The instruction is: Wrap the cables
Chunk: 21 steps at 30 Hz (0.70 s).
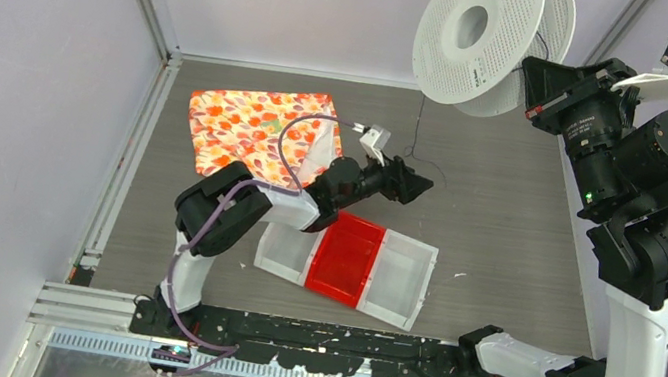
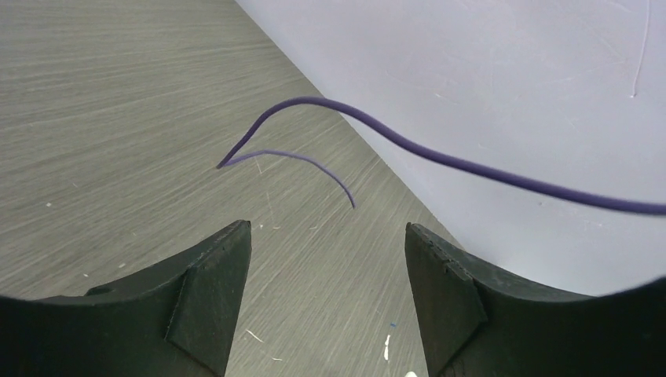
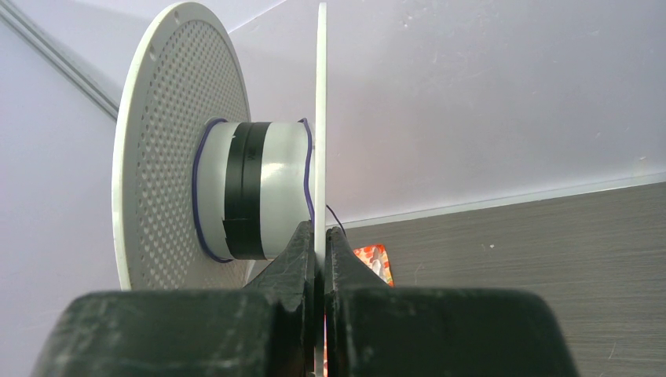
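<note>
First, locate the white perforated spool [image 1: 480, 40], held high above the far right corner of the bench [image 1: 506, 226] with its axis roughly level. Note the right jaws pinched fully together on the thin edge of one spool flange, seen edge-on in the right wrist view. Find the cables [image 2: 440, 155] as one hair-fine purple-blue strand, wound in a few loose turns around the pale hub [image 3: 279, 188] on either side of a black band [image 3: 243, 188]. Trace the strand hanging from the spool down toward the bench, ending just beyond the left arm's tip. Note the left jaws spread wide, gripping nothing, low over the bench. See the strand's kinked free end ahead of them, clear of both fingers [image 2: 208, 306]. Note also the orange-patterned cloth [image 1: 258, 131] lying flat at the far left. Find the clear tray [image 1: 399, 282], with its red middle compartment, near the arm bases.
</note>
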Motion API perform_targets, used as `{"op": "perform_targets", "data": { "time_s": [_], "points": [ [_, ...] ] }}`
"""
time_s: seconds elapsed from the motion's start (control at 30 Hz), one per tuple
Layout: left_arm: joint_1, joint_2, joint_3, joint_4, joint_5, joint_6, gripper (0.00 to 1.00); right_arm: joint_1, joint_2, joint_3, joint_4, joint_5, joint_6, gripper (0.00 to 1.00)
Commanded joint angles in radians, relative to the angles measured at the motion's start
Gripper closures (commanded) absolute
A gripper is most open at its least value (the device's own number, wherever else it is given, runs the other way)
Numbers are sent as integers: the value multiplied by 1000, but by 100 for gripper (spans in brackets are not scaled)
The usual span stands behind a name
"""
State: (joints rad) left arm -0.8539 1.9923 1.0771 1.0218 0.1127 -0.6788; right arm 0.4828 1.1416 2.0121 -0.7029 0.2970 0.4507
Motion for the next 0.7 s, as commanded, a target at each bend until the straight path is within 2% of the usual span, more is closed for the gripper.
{"op": "perform_targets", "data": {
  "time_s": [0.0, 0.2, 0.3, 0.33, 0.37, 0.43, 0.5, 0.53, 0.67],
  "points": [
    [-21, 22, 36, 48, -40, -44, 27, 2, -9, 9, 152, 4, 26, 99],
    [-39, 48, 54, 48, -101, -106, 27, 1, -8, 7, 151, -1, 31, 99],
    [-49, 61, 69, 55, -105, -134, 31, 1, -9, 6, 149, -1, 35, 99],
    [-53, 68, 73, 55, -127, -140, 35, 1, -10, 5, 149, -1, 36, 99],
    [-56, 73, 81, 54, -133, -142, 45, 1, -11, 5, 149, -1, 38, 99],
    [-57, 81, 88, 55, -133, -152, 75, 1, -11, 7, 145, -1, 38, 99],
    [-59, 80, 88, 58, -127, -157, 96, 0, -13, 8, 141, 1, 38, 99],
    [-59, 76, 86, 58, -124, -157, 99, 0, -14, 8, 139, 3, 37, 99],
    [-59, 34, 52, 48, -117, -158, 100, 1, -18, 3, 137, 19, 31, 99]
  ]
}}
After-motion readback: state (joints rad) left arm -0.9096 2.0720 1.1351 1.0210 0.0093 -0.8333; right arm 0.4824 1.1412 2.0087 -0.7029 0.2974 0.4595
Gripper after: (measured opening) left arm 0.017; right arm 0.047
